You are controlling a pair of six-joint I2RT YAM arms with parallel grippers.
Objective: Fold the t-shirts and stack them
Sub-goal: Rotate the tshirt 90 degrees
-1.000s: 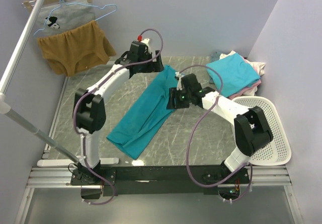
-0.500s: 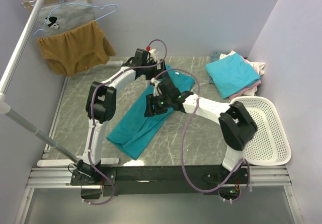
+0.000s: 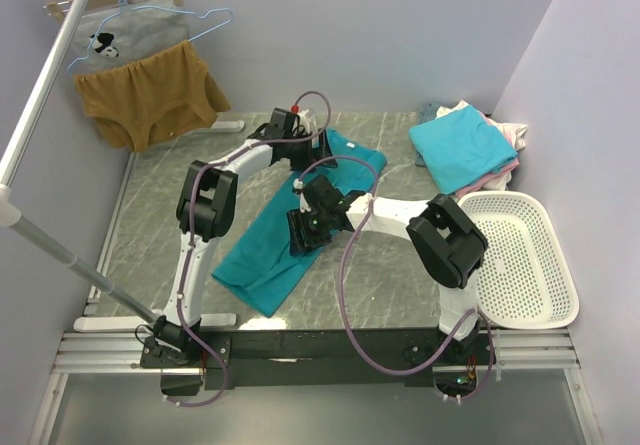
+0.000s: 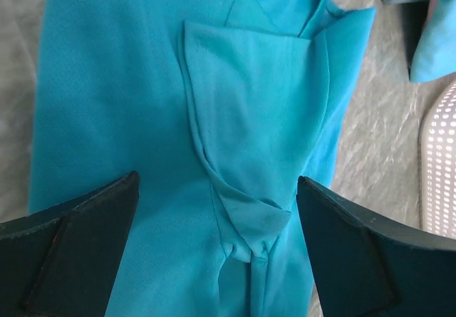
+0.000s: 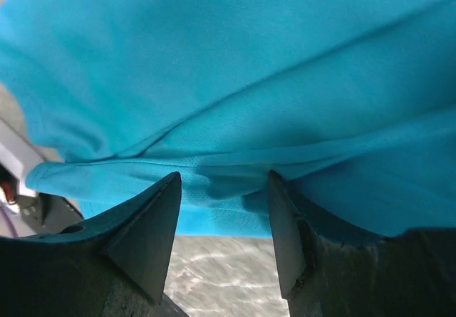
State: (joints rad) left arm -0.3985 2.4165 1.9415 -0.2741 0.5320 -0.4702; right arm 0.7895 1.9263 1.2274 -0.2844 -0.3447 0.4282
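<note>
A teal t-shirt (image 3: 275,245) lies diagonally on the marble table, its collar end at the far right (image 3: 360,157). In the left wrist view the teal shirt (image 4: 114,82) fills the frame, with a sleeve (image 4: 249,96) folded over onto the body. My left gripper (image 3: 318,145) hovers over the collar end, open wide and empty (image 4: 217,253). My right gripper (image 3: 300,240) is low over the shirt's middle, open, with the shirt's edge (image 5: 228,189) bunched between its jaws (image 5: 222,224). A lighter turquoise t-shirt (image 3: 462,150) tops a pile with pink and white ones.
A white mesh basket (image 3: 525,265) sits at the right edge, also showing in the left wrist view (image 4: 438,160). A mustard-brown garment (image 3: 150,95) and a grey printed one (image 3: 125,37) hang on a rack at far left. A rail (image 3: 40,95) slants across the left.
My right gripper has swung left from the shirt's right edge to its middle. My left gripper has moved down to the collar end. The shirt's far end now spreads wider to the right.
</note>
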